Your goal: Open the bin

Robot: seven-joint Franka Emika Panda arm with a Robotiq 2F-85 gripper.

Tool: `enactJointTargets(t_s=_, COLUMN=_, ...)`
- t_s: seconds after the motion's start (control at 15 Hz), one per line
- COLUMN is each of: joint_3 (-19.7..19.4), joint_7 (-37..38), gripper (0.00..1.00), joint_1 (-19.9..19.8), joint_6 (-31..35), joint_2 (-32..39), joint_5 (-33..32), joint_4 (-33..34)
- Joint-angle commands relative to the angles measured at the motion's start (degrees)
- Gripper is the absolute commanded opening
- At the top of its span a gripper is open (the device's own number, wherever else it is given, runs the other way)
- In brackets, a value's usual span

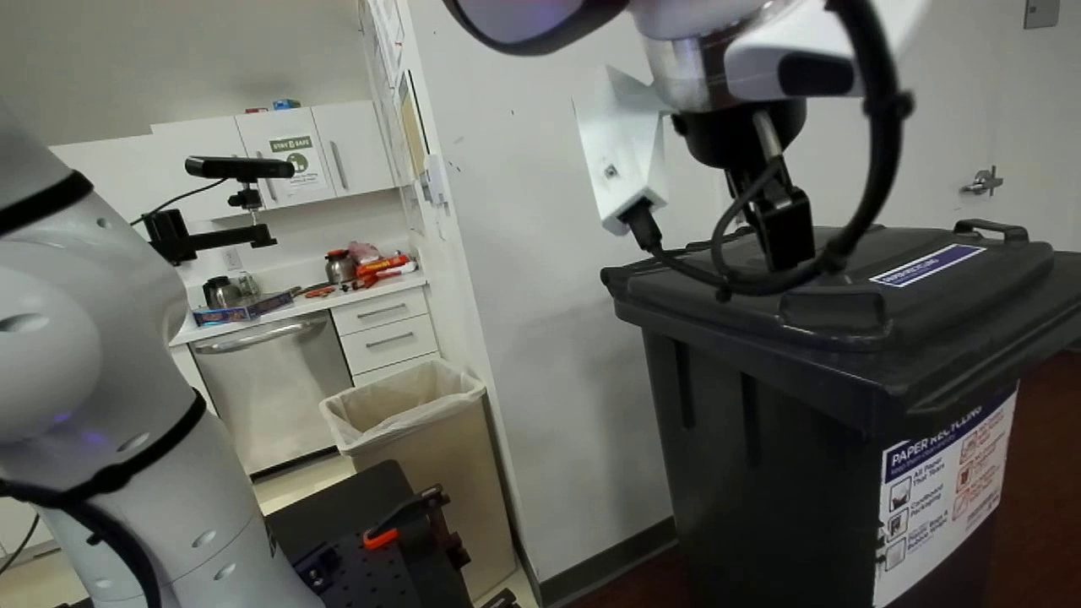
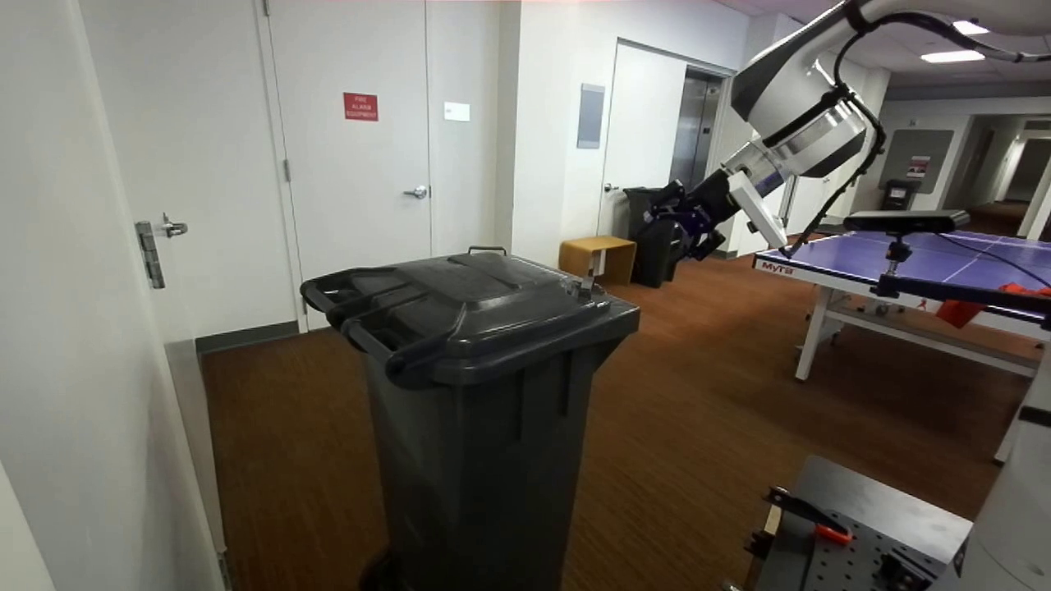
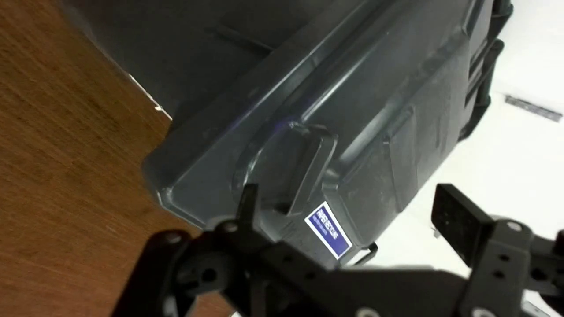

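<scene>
The bin is large and dark grey-black, with its body (image 1: 777, 439) upright in both exterior views (image 2: 493, 443). Its ribbed lid (image 1: 954, 295) lies shut. A loop handle (image 2: 486, 249) stands at the lid's edge and also shows in the wrist view (image 3: 369, 254). A blue-and-white label (image 3: 328, 230) is on the lid and a larger one (image 1: 946, 498) on the front. My gripper (image 2: 680, 226) is open and empty, above the bin's level and apart from it, to its right in that exterior view. In the wrist view the fingers (image 3: 351, 204) frame the label end of the lid, not touching it.
A beige lined container (image 1: 448, 473) stands by the wall (image 1: 574, 355). A perforated black platform (image 2: 870, 542) is at my base. A purple table tennis table (image 2: 928, 263), a wooden bench (image 2: 598, 245) and another dark bin (image 2: 649, 263) stand farther off. A door (image 2: 353, 180) is behind the bin.
</scene>
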Motion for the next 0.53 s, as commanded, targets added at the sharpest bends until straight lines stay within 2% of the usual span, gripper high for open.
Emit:
enactJointTargets(t_s=0.0, joint_3=-7.5, joint_7=-13.5, gripper=1.00, joint_1=5.7, joint_6=0.0, joint_2=2.0, joint_5=16.3, joint_4=1.0)
enactJointTargets(t_s=0.2, joint_3=-11.4, joint_7=-23.4, gripper=1.00, joint_1=7.3, joint_6=-5.1, joint_2=5.9, joint_5=28.4, joint_4=1.7)
enactJointTargets(t_s=0.27, joint_3=-6.3, joint_7=-24.5, gripper=1.00, joint_1=1.2, joint_6=-8.5, joint_2=8.3, joint_5=31.3, joint_4=1.6)
enactJointTargets(t_s=0.33, joint_3=-3.4, joint_7=-22.1, gripper=1.00, joint_1=-1.2, joint_6=-5.8, joint_2=5.0, joint_5=27.7, joint_4=0.2)
enactJointTargets(t_s=0.47, joint_3=-2.1, joint_7=-23.8, gripper=1.00, joint_1=-3.3, joint_6=-8.0, joint_2=7.1, joint_5=30.1, joint_4=0.3)
